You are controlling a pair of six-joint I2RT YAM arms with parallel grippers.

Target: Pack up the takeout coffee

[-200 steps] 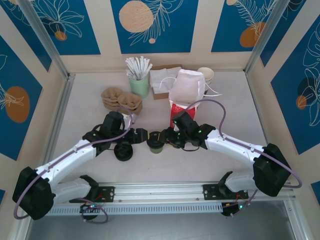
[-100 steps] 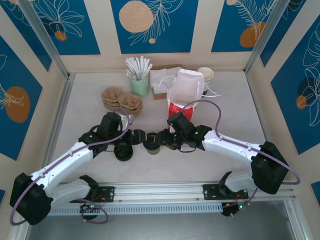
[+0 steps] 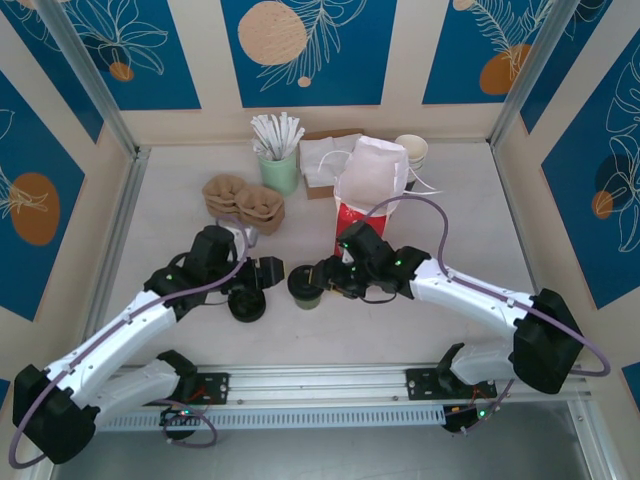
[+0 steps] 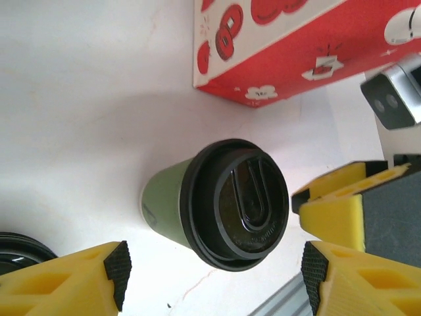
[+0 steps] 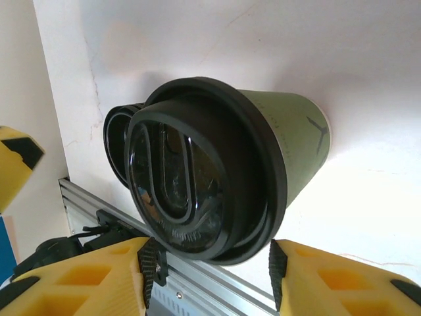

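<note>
From above, one takeout coffee (image 3: 305,285) stands upright on the table (image 3: 420,330), just in front of the one red-and-white paper bag (image 3: 372,185). The left gripper (image 3: 268,272) is a little apart from it, and the right gripper (image 3: 322,276) is right at it. I also count one loose black lid (image 3: 246,303) and one stack of white cups (image 3: 411,150).

In the left wrist view, the left fingers (image 4: 79,283) are spread wide on both sides of the cup and touch nothing, so this gripper is released.

In the right wrist view, the right pads (image 5: 152,266) stand close on both sides of the lid (image 5: 191,184). I cannot tell whether they press it. I think it is better to grasp the green wall below the lid, keep the cup upright, lift it above the bag's top and lower it straight down.
</note>
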